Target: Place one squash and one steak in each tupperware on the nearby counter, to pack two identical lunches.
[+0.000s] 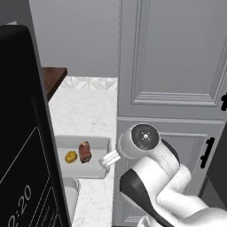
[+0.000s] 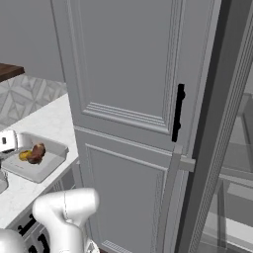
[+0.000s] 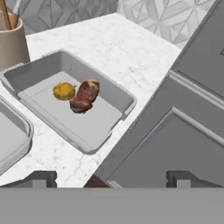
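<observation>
Nearest to you in the hand view, the gripper (image 3: pixel 111 177) had its two dark finger tips spread wide, close to as far apart as they go, with nothing between them and nothing touching either one. It hung above the edge of the counter (image 3: pixel 131 48), where the white marble top met the grey cabinet door (image 3: pixel 188 144).

Just beyond the tips, ahead and to the left in that view, lay the filled tupperware (image 3: pixel 118 94). Its long axis ran diagonally away from the pincer, near corner toward you, far corner toward the beige utensil cup (image 3: pixel 13 43). Inside it one yellow squash (image 3: pixel 64 91) and one steak (image 3: pixel 85 95) lay touching, side by side on the floor of the container. You could judge that this lunch was packed.

At the left edge of the same view, closer to the pincer's left tip, the rim of the second tupperware (image 3: pixel 17 131) showed; what you could see of its inside held nothing, though most of it was cut off. I judge that the next move turns on that one: it lay to the left of the open pincer, and the remaining squash and steak would have to be fetched first.

From the left base view, the filled tupperware (image 1: pixel 99 144) sat on the counter just left of the arm's wrist.
</observation>
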